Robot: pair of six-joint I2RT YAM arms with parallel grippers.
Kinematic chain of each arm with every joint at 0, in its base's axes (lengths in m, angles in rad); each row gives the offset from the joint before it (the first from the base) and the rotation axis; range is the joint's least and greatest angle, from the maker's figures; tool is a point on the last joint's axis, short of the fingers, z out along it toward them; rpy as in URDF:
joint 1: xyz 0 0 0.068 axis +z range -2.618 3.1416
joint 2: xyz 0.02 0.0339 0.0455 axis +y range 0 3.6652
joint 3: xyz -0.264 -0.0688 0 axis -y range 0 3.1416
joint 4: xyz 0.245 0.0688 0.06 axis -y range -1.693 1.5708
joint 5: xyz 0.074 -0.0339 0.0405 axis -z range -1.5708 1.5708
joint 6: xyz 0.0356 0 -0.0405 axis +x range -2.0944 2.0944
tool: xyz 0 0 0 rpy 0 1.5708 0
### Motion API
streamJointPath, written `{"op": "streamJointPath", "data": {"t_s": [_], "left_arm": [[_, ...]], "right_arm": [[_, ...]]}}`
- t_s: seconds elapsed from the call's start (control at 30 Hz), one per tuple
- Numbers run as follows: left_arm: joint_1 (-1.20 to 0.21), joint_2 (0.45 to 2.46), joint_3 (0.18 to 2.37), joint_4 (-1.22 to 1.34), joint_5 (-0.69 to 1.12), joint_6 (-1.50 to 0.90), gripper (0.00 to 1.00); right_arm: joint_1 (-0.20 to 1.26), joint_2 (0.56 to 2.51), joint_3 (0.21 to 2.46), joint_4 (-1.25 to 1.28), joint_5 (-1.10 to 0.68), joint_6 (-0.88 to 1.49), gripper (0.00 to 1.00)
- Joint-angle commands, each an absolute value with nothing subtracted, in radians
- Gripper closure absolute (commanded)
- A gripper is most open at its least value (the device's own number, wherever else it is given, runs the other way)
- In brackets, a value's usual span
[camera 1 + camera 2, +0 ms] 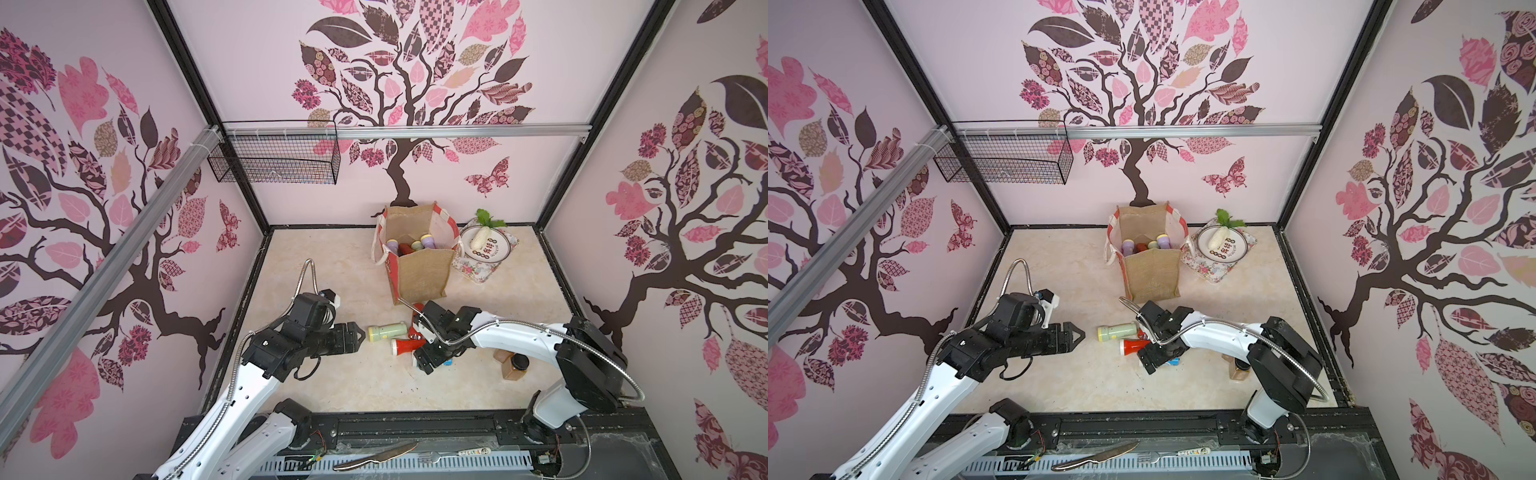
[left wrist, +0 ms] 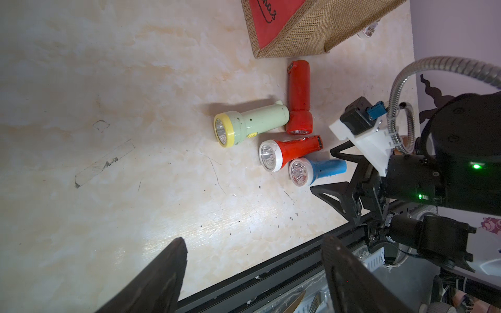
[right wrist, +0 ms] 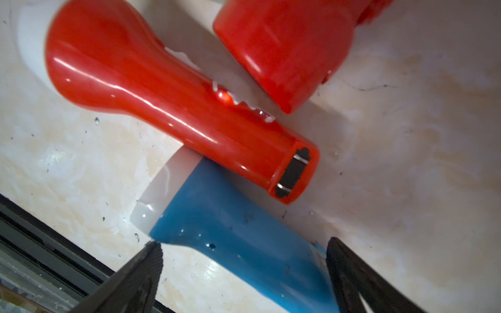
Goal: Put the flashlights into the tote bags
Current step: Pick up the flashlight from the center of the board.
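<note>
The burlap tote bag (image 1: 419, 266) (image 1: 1152, 270) stands upright at the back of the table, with several flashlights (image 1: 409, 245) inside. In front of it lie a pale green flashlight (image 1: 386, 331) (image 2: 254, 123), two red ones (image 2: 298, 94) (image 2: 294, 150) (image 3: 168, 108) and a blue one (image 2: 321, 168) (image 3: 230, 233). My right gripper (image 3: 244, 246) is open, low over the table, its fingers either side of the blue flashlight's handle. My left gripper (image 1: 360, 334) (image 2: 254, 239) hangs open and empty just left of the green flashlight.
Two brown jars (image 1: 513, 365) stand under my right arm. A floral tray (image 1: 467, 266) with a plate and a white radish (image 1: 480, 237) sits right of the bag. A wire basket (image 1: 274, 160) hangs on the back rail. A knife (image 1: 374, 457) and fork lie at the front.
</note>
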State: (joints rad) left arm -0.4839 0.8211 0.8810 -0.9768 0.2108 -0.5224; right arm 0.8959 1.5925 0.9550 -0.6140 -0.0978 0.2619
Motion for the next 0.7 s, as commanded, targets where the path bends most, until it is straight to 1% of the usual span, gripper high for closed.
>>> {"op": "streamJointPath", "data": {"t_s": [0.0, 0.2, 0.47, 0.67], "left_arm": [[-0.478, 0.821, 0.862, -0.969, 0.201, -0.504, 0.19], [-0.479, 0.813, 0.857, -0.965, 0.202, -0.506, 0.19], [-0.479, 0.818, 0.862, -0.963, 0.203, -0.503, 0.19], [-0.479, 0.816, 0.861, -0.964, 0.202, -0.502, 0.19]], "right_arm": [[0.905, 1.606, 0.971, -0.609, -0.077, 0.280, 0.06], [0.917, 1.570, 0.941, -0.585, -0.036, 0.325, 0.16], [0.920, 1.571, 0.934, -0.586, 0.005, 0.362, 0.22], [0.923, 1.559, 0.924, -0.575, 0.000, 0.392, 0.30]]}}
